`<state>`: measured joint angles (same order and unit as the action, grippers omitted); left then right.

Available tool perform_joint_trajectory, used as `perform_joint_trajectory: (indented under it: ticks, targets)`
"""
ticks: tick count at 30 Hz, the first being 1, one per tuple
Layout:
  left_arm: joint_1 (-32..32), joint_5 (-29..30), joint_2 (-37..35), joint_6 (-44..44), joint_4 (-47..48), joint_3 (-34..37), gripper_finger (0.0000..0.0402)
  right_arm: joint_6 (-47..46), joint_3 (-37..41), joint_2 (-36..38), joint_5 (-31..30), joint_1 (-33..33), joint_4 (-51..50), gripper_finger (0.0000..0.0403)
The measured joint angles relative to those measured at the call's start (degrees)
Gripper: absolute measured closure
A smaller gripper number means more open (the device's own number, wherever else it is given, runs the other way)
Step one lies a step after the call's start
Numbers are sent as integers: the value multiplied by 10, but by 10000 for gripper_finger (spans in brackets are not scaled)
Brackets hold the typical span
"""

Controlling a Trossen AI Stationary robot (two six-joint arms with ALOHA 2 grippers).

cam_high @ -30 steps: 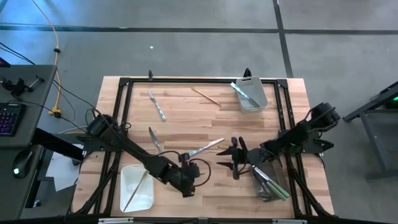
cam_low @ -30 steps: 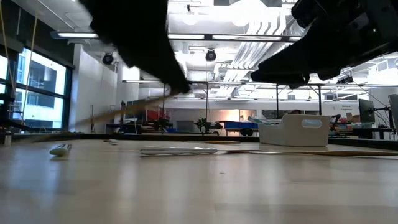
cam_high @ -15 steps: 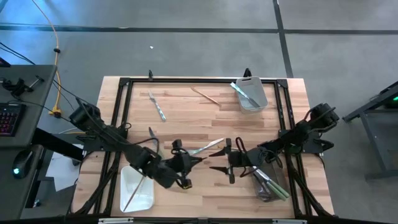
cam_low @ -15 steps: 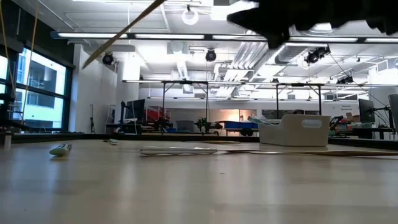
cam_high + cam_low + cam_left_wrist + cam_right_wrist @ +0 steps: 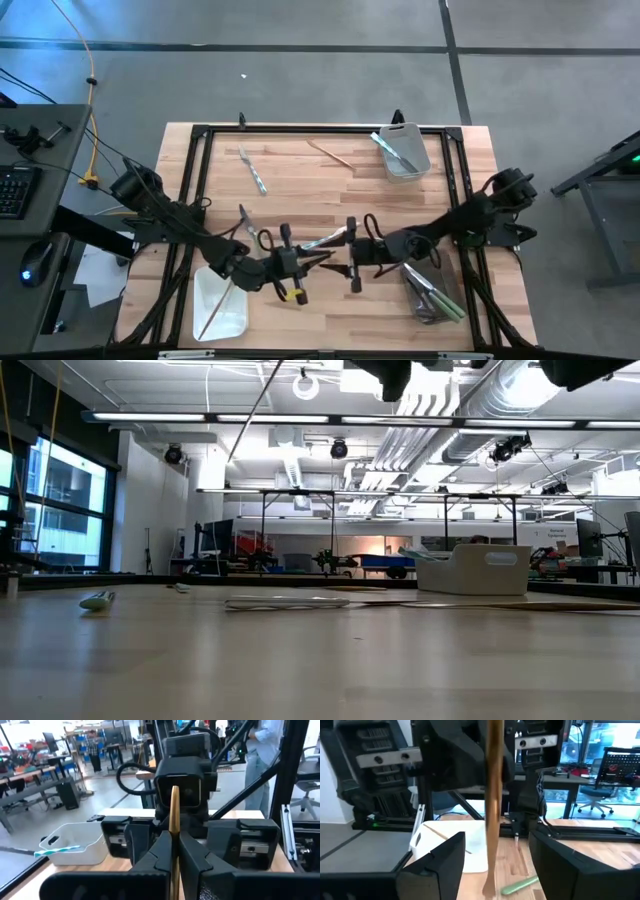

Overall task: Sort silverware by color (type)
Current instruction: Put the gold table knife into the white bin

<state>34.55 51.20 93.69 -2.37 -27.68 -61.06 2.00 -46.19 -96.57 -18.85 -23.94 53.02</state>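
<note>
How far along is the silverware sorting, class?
Done: gold piece in white tray, green ones in right tray, blue ones in bin. In hand: left claw grips a gold utensil, open right claw around it. Left: four pieces loose on the table.

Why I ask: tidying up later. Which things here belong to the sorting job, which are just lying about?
Job: gold utensil in the left gripper, right gripper open around it; loose utensil; gold piece; white bin.
Lying about: keyboard, mouse, yellow cable.
</note>
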Motion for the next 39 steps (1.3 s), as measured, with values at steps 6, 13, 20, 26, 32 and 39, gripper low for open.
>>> perform_joint_trajectory:
  ticks: [6, 13, 20, 26, 32, 39]
  targets:
    - [10, 6, 0, -31, -26, 7, 400, 13, -28, -33, 0, 3, 0, 290]
    - [25, 43, 0, -38, -18, 7, 391, 43, -47, -45, -3, 1, -13, 384]
    - [72, 121, -11, -58, 4, 7, 346, 50, -48, -44, -35, 1, -47, 396]
    - [152, 195, -37, -1, 116, 7, 314, 65, -48, -43, -74, -1, -65, 399]
    - [236, 89, -81, 265, 322, 7, 330, 54, -48, -43, -76, -1, -98, 400]
    - [288, -112, -105, 641, 587, 6, 397, 40, -48, -43, -76, -1, -108, 401]
